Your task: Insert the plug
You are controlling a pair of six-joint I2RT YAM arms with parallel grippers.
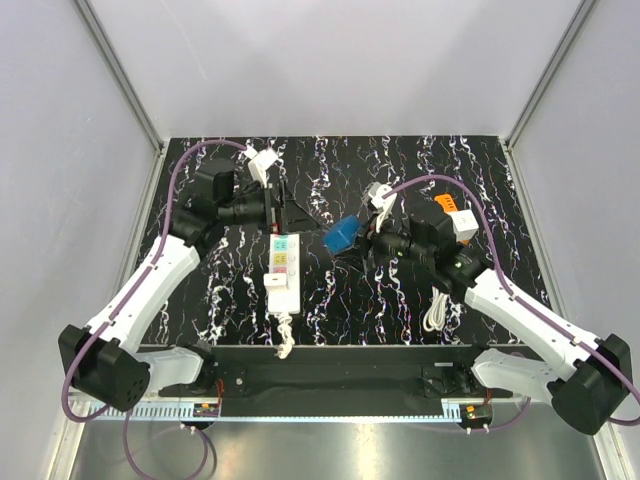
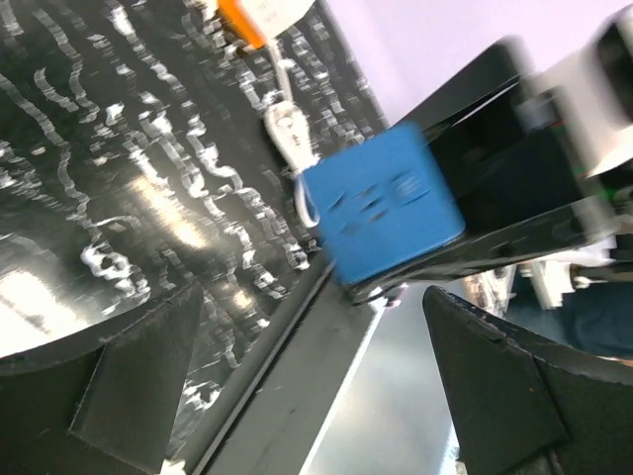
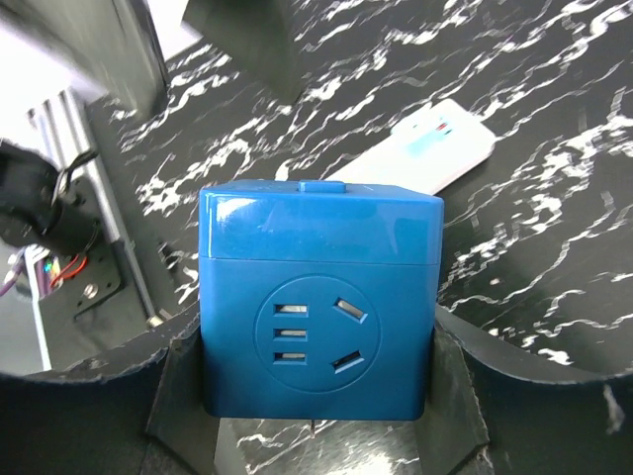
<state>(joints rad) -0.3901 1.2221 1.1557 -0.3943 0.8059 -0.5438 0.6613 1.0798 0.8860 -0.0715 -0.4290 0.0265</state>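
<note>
A blue cube plug with socket holes on its face is held above the black marbled table by my right gripper. In the right wrist view the cube sits between both fingers, and my right gripper is shut on it. A white power strip lies on the table left of the cube and also shows in the right wrist view. My left gripper hovers over the strip's far end, open and empty. The cube also shows in the left wrist view.
A coiled white cable lies at the right front of the table. An orange and white object sits by the right wrist. A black rail runs along the near edge. Grey walls enclose the table on three sides.
</note>
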